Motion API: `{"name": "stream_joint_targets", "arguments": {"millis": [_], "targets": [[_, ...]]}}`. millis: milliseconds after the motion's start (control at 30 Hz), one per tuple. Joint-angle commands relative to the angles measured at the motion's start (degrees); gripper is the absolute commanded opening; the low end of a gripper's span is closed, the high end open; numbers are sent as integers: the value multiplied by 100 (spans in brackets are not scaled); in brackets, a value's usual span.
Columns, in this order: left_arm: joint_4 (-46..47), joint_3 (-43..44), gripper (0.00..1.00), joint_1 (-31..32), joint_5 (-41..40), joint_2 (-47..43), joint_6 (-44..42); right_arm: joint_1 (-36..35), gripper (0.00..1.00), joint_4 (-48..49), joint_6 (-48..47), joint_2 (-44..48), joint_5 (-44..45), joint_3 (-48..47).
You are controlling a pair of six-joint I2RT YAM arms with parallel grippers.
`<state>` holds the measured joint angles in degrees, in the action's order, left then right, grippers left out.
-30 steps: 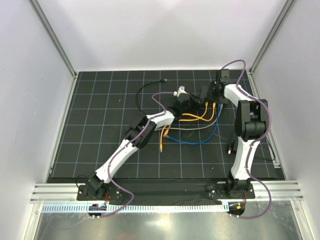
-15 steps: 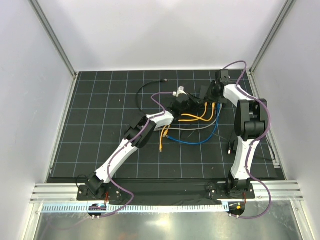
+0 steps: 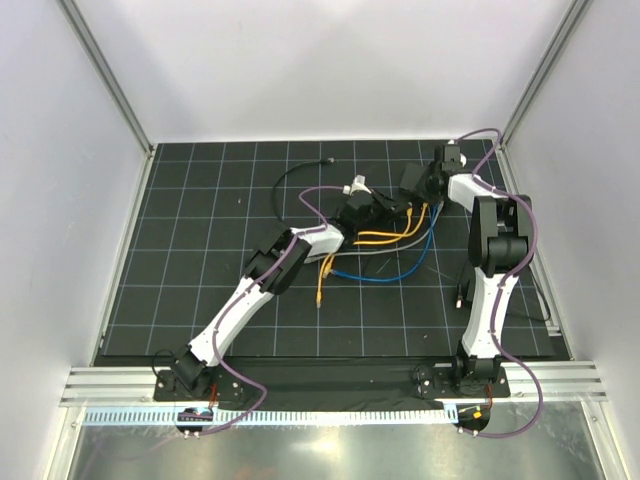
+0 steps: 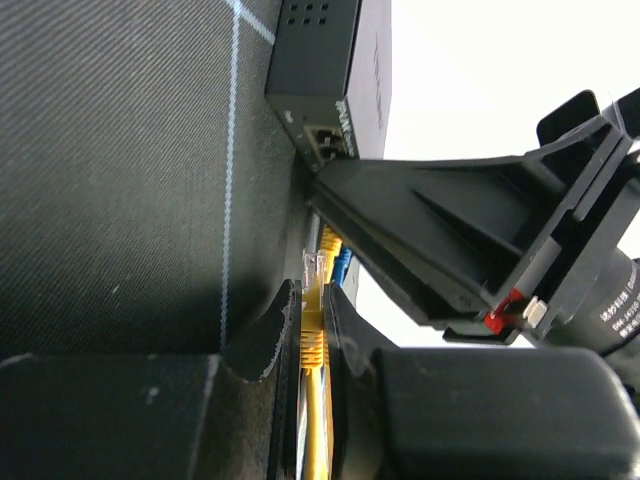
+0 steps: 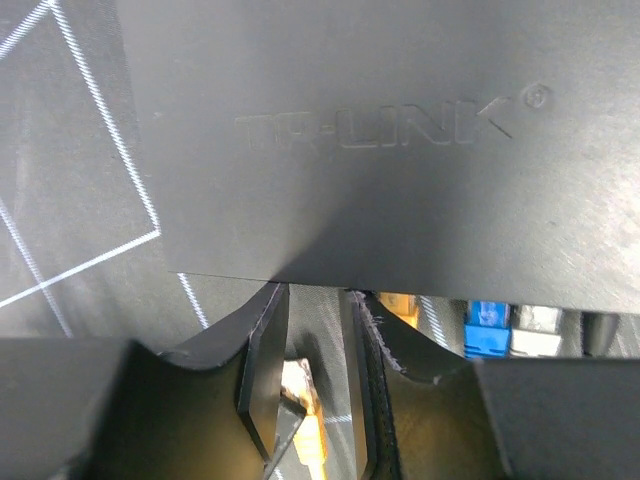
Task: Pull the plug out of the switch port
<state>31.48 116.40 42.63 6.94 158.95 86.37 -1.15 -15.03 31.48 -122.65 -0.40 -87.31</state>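
The switch (image 4: 335,70) is a flat black box on the mat; its lettered top fills the right wrist view (image 5: 380,130). My left gripper (image 4: 312,290) is shut on a yellow plug (image 4: 313,325), whose clear tip stands free a short way below the port row (image 4: 325,140). In the top view my left gripper (image 3: 375,205) sits mid-mat. A blue plug (image 5: 488,325) and another yellow plug (image 5: 400,300) sit at the ports. My right gripper (image 5: 315,300) rests at the switch's port edge, jaws a little apart with nothing between. One of its fingers (image 4: 420,230) wedges against the switch.
Yellow (image 3: 395,237), blue (image 3: 390,278) and grey cables run over the mat in front of the switch. A loose yellow cable end (image 3: 320,295) lies nearer me. A black cable (image 3: 295,172) curls at the back left. White walls enclose the mat.
My left gripper has drawn back a little to the left with the yellow plug. The cables have shifted with it. The right arm has barely moved.
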Motion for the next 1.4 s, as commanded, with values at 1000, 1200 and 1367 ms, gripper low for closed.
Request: {"name": "stream_joint_targets", "arguments": {"millis": [1000,1200,1367], "targets": [[-951,-1638,0,-1310,185,-2237,-3566,-184,64,653,-1309,900,-3219,284],[-1022,-1778,0,-1301,317,-2325,-3460,-289,76,36,-2321,1384,-4010,487],[-1057,-1823,0,-1301,378,-2343,-3364,-395,76,-220,-2612,1490,-4310,724]]}}
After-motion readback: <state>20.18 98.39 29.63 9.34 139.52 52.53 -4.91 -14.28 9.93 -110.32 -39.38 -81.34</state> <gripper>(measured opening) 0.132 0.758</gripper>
